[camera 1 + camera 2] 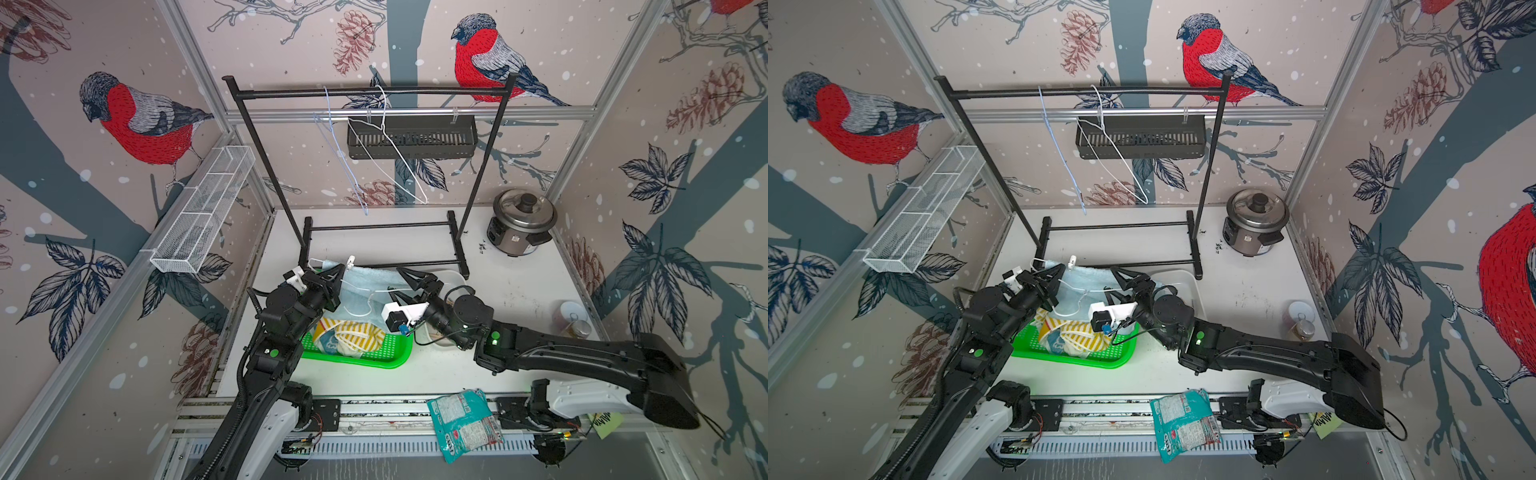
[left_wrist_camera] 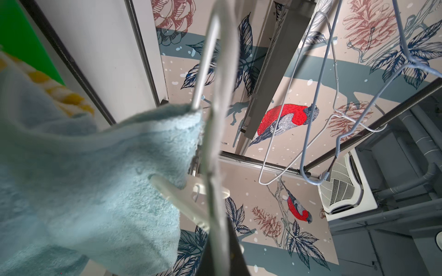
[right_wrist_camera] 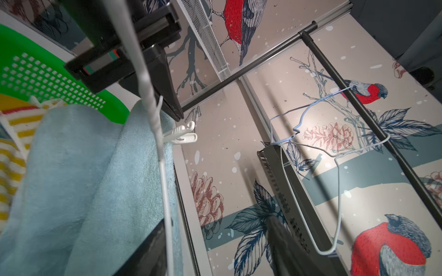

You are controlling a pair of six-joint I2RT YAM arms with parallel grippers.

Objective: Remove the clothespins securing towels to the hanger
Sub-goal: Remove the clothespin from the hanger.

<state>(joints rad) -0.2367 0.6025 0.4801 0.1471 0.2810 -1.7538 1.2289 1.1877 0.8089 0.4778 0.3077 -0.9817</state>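
Left gripper is clenched, it seems on the white hanger; right gripper stands released beside it; one white clothespin pins the blue towel to it, near the left gripper.

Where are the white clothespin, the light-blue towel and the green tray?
white clothespin (image 3: 181,135): right wrist view, on its handles.
light-blue towel (image 3: 83,179): right wrist view, middle of its terry surface.
green tray (image 1: 392,345): in a top view, bare perforated floor.
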